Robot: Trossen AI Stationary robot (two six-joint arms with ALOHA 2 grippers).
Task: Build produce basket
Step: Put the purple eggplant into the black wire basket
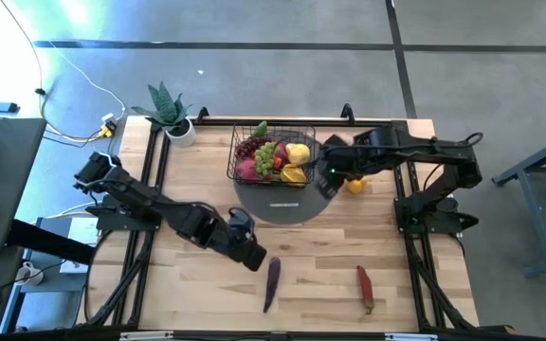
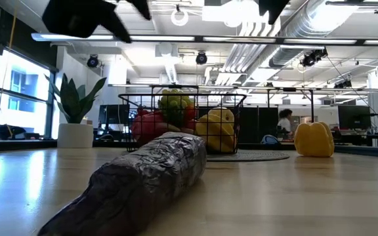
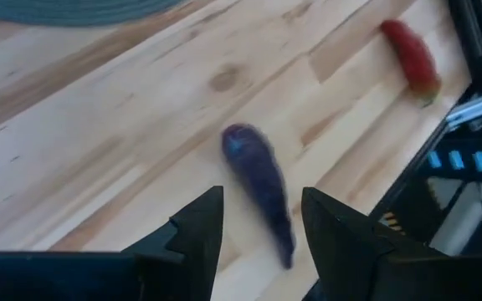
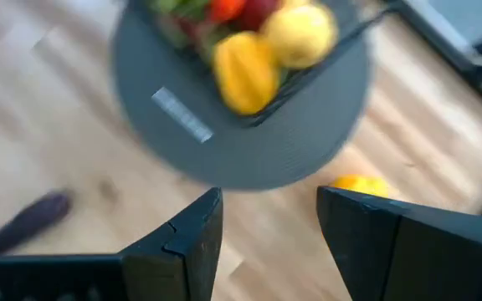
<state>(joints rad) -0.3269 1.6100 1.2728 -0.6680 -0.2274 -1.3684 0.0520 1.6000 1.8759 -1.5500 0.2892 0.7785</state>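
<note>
The black wire basket (image 1: 271, 156) stands on the grey round mat (image 1: 282, 201) at the table's far middle, filled with grapes, a pink fruit and yellow pieces (image 4: 245, 71). A yellow pepper (image 1: 355, 186) lies on the wood just right of the mat. A purple pod (image 1: 272, 282) and a red pod (image 1: 364, 288) lie near the table's near edge. My left gripper (image 3: 262, 230) hovers open above the purple pod (image 3: 259, 186), just left of it in the high view (image 1: 252, 254). My right gripper (image 4: 266, 230) is open above the mat's right edge (image 1: 330, 178), near the yellow pepper (image 4: 360, 184).
A spiky green plant in a white pot (image 1: 171, 116) stands at the far left corner. Bare wood lies between the mat and the two pods and along the table's left side. Black frame rails (image 1: 425, 275) run along the table's sides.
</note>
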